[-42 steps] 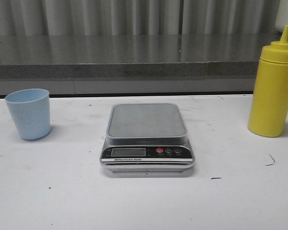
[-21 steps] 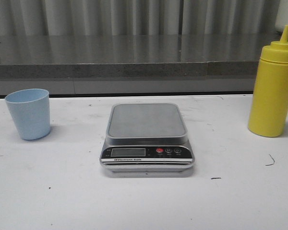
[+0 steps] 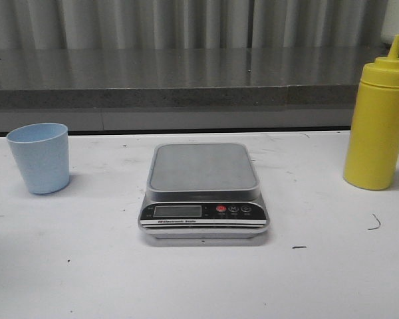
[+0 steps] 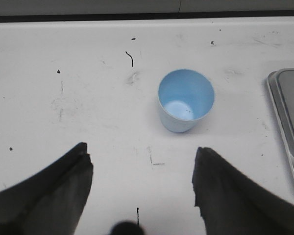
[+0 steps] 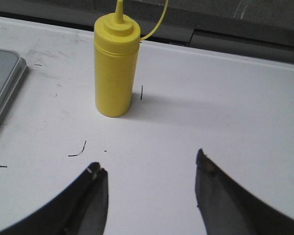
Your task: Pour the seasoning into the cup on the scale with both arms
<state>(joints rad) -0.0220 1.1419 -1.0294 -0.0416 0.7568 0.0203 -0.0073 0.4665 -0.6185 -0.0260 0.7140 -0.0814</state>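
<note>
With nothing yet grasped, barely begun; cup (image 3: 39, 157) standing empty near worktop (image 3: 199, 279) left edge, bottle (image 3: 378, 124) near right edge, scale (image 3: 203, 193) bare between; left end effector (image 4: 142, 183) spread wide, right end effector (image 5: 152, 193) likewise; placing, pouring remaining.

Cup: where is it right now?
In the front view the cup stands upright on the table's left side, well left of the scale and not on it. The open left gripper hangs just short of it.
</note>
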